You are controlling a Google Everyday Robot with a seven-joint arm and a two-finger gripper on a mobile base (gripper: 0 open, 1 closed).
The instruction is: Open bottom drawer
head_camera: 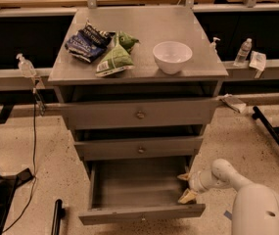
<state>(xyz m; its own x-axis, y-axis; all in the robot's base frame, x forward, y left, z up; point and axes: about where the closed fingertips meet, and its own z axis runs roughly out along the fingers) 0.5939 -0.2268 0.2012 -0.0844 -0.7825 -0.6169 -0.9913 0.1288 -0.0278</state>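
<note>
The jaws stand apart, one pale tan tip above the other, and the gripper (186, 186) sits at the right-hand side wall of the bottom drawer (139, 187), near its front corner. I cannot tell whether either tip touches the wall. Behind it the smooth, rounded white arm (249, 202) comes in from the lower right.

The bottom drawer stands open, drawn out towards the floor in front. It is a shallow grey metal tray with a bare bottom and thin side walls, and its flat front edge (141, 213) is well clear of the cabinet. Room lies open in front of it and to its left on the speckled floor (46, 155), while the arm fills the right side.

There are three drawers in all. The middle drawer (140, 148) and the top drawer (140, 114) are closed or nearly so, each grey and flat-fronted with one small round knob at its centre.

On the grey metal worktop (144, 26) above are one round white bowl (172, 56) near the right front, one crinkled blue bag (87, 44) and a green bag (115, 58) just beside it, both left of centre.

On the ledges alongside I count four small bottles: one clear pump bottle (25, 65) and another clear bottle on the left, a smaller pump bottle (214, 43) and a water bottle (244, 52) on the right.
</note>
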